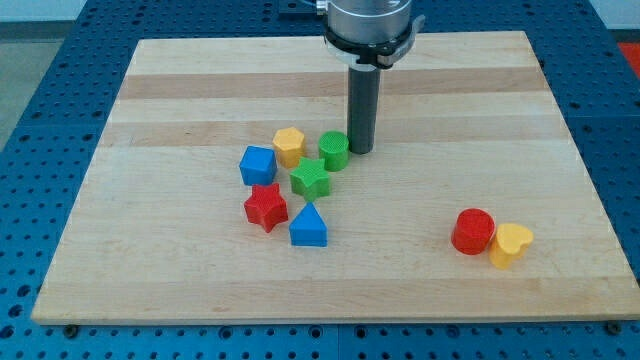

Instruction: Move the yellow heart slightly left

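The yellow heart (pixel 510 244) lies near the view's bottom right of the wooden board (pixel 200 280), touching the red cylinder (pixel 473 231) on its left. My tip (pixel 360 151) rests on the board near the middle, just right of the green cylinder (pixel 334 151), far up and to the left of the yellow heart.
A cluster sits left of my tip: a yellow hexagon (pixel 289 146), a blue cube (pixel 257 165), a green star (pixel 311 179), a red star (pixel 266 207) and a blue triangle (pixel 308 226). The board lies on a blue perforated table (pixel 40 110).
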`<state>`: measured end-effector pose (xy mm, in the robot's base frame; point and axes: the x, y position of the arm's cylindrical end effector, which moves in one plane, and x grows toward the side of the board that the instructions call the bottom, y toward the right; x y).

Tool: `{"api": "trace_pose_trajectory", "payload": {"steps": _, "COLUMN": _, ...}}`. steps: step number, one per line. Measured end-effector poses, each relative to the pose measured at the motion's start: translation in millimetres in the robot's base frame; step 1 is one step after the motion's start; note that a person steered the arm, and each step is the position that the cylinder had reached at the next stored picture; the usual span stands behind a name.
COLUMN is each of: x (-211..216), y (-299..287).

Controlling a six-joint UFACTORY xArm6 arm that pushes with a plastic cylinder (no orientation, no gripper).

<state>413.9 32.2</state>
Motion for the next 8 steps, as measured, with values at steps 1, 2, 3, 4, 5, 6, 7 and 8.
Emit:
{"api": "trace_pose_trajectory", "payload": {"steps": 1, "x": 0.0, "y": 11.6}}
{"api": "trace_pose_trajectory", "payload": {"steps": 2, "x": 0.0, "y": 56.3}}
{"api": "trace_pose_trajectory", "payload": {"steps": 3, "x": 12.5, "y": 98.0}}
{"api": "trace_pose_trajectory", "payload": {"steps": 4, "x": 50.9, "y": 136.0}}
{"api": "trace_pose_trajectory", "payload": {"steps": 5, "x": 87.1, "y": 165.9}}
{"api": "trace_pose_trajectory", "payload": {"steps": 6, "x": 118.7, "y": 179.2}}
{"api": "trace_pose_trajectory", "payload": {"steps": 7, "x": 148.6, "y": 178.9}}
{"api": "trace_pose_trajectory", "payload": {"steps": 8, "x": 172.8, "y": 168.8}}
